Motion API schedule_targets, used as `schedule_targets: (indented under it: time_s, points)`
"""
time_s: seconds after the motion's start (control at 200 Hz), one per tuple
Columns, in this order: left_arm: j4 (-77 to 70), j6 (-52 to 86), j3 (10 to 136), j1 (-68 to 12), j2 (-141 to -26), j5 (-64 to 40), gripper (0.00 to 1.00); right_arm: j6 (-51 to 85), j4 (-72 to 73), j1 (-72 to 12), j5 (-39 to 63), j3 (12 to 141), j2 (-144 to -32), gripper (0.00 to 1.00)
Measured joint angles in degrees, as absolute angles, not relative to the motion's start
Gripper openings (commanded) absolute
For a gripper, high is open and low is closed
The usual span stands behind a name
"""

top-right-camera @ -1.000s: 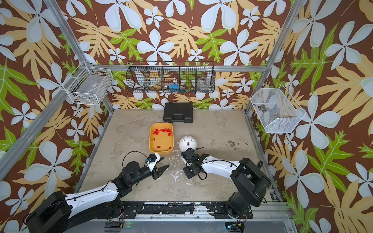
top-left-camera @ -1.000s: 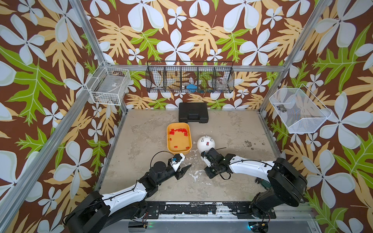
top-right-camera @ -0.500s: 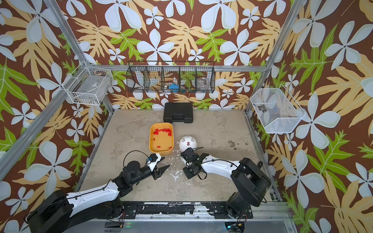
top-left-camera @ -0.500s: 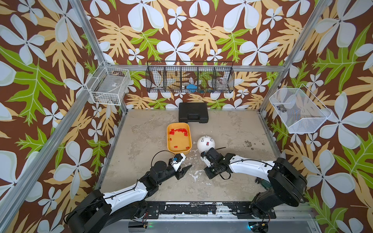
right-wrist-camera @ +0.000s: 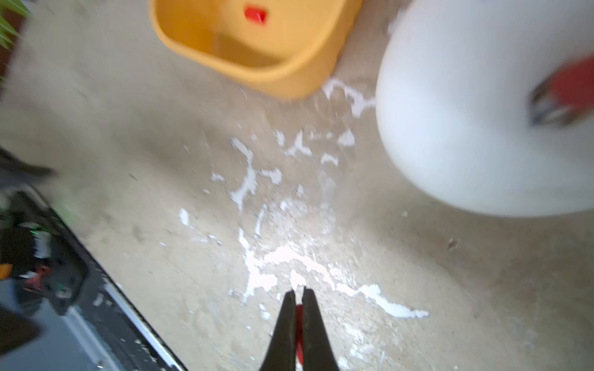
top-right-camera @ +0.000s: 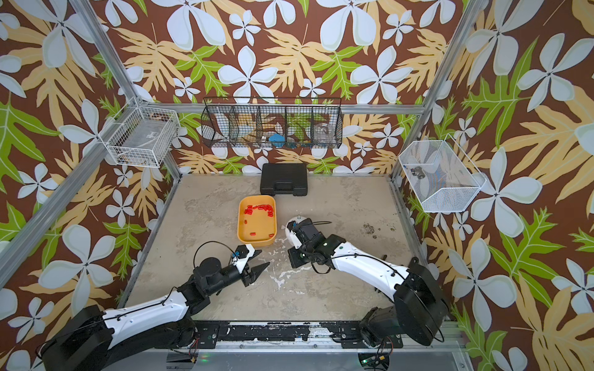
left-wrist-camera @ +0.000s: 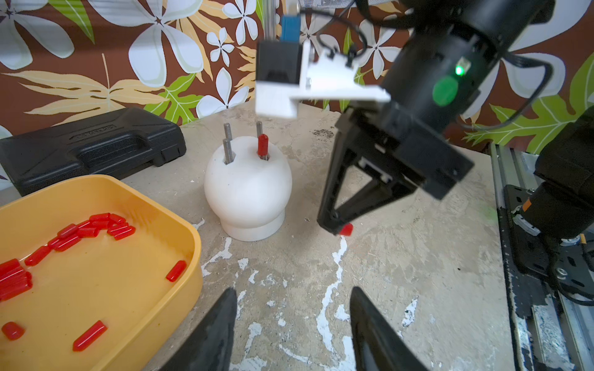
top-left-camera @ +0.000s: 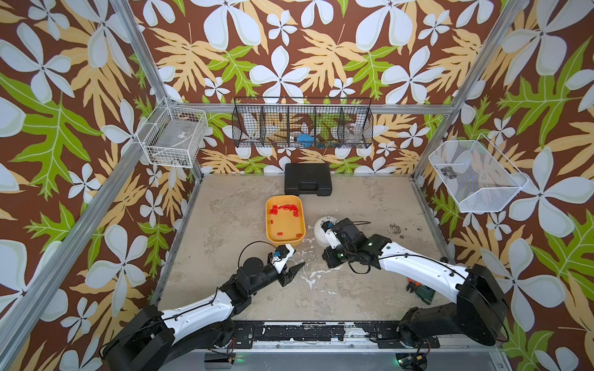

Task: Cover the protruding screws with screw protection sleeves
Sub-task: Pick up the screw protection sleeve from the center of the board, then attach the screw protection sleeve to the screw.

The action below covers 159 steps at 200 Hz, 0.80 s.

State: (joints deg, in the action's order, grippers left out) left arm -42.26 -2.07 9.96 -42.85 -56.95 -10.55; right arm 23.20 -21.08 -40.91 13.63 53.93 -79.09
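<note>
The white dome (left-wrist-camera: 247,189) stands right of the orange tray (left-wrist-camera: 189,244), which holds several loose red screw protection sleeves (left-wrist-camera: 93,226). Three protruding screws (left-wrist-camera: 228,151) are bare and one wears a red sleeve (left-wrist-camera: 263,145). My right gripper (left-wrist-camera: 337,226) points down at the table beside the dome, shut on a red sleeve (right-wrist-camera: 299,321) whose end pokes out (left-wrist-camera: 346,229). In both top views its wrist overlaps the dome (top-left-camera: 319,229) and hides the fingertips. My left gripper (left-wrist-camera: 292,321) hovers open and empty near the tray's front corner (top-left-camera: 294,271).
A black case (top-left-camera: 308,178) lies at the back wall behind the tray (top-left-camera: 267,221). Wire baskets hang on the back wall (top-left-camera: 302,127) and on both side walls. A small tool (top-left-camera: 421,289) lies at the front right, beside the right arm.
The right jaws have closed onto a red sleeve. The right wrist has shifted toward the dome and now covers part of it from above. The left arm has stayed still.
</note>
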Motion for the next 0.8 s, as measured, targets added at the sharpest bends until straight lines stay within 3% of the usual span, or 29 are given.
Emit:
schedule_targets:
  time_s: [0.51,0.796]
  points:
    - [-43.1,-1.8,9.1,-42.9,-55.6,-10.3,0.56,41.6,6.7,-18.7,27.5,47.7,-73.2,0.00]
    - [-43.6,-1.8,9.0,-42.9,-55.8,-10.0,0.54,49.5,18.8,-14.5,31.6,44.4,-77.7,0.00]
